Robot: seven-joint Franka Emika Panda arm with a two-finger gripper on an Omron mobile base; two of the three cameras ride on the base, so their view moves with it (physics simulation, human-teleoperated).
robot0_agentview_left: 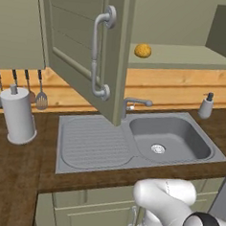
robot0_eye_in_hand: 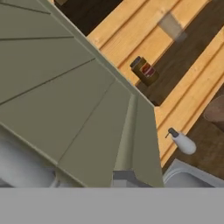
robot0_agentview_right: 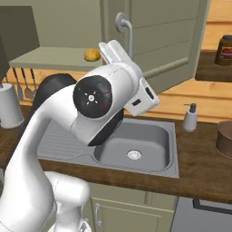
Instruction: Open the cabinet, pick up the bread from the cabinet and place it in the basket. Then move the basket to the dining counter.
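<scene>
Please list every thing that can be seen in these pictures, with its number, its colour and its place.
cabinet: one, olive-grey, on the wall above the sink, doors swung open.
handles: one curved grey handle on each open door.
bread: one, golden-orange, on the cabinet shelf.
sink: one, grey, set in the wood counter, with drainboard and tap.
soap dispenser: one, white, on the counter beside the sink.
paper towel roll: one, white, upright on the counter, at the other end of the sink.
utensils: several, dark, hanging on the wall.
jar: one, brown, red label, on a shelf.
basket: one, brown, on the counter, cut by the picture edge.
low cabinets: olive-grey, under the counter.
arm: one, white, raised before the cabinet.
</scene>
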